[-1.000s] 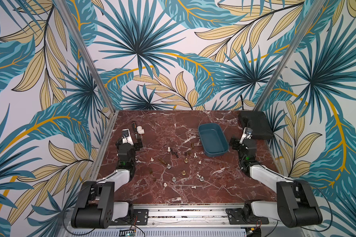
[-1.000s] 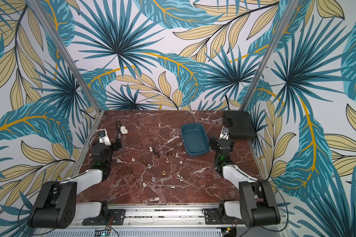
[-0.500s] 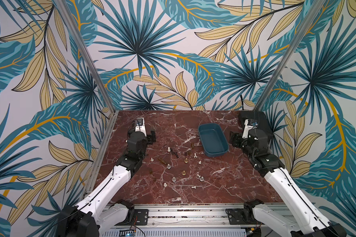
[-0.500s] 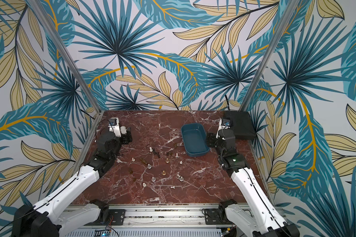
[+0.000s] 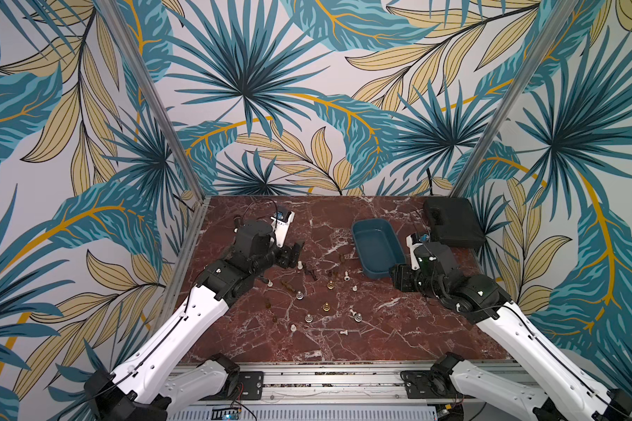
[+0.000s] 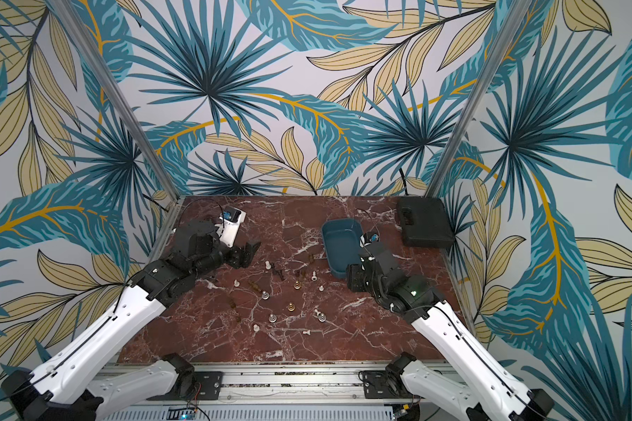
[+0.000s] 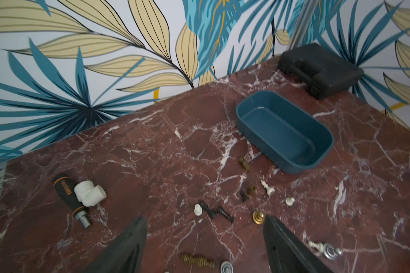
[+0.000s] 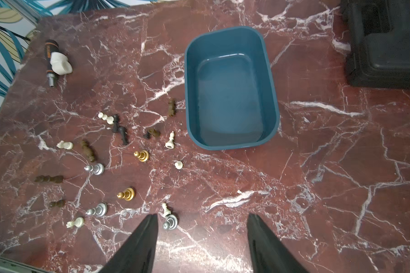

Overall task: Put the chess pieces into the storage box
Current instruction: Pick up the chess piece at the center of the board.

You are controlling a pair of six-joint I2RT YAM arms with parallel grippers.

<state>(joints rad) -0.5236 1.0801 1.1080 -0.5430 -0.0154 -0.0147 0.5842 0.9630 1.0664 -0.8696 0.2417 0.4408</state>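
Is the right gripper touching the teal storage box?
Apart. The right wrist view shows bare tabletop between the right gripper and the storage box; its fingertips end short of the near wall.

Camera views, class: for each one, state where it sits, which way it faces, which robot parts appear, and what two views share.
Both top views: high above the front rail, looking down and back over the table; left arm and right arm show.
Left wrist: on the left arm, facing across the table to the storage box and black case; its open jaws show.
Right wrist: on the right arm, looking steeply down on the chess pieces; its open jaws show.
Shared: both wrist views hold the storage box and chess pieces.
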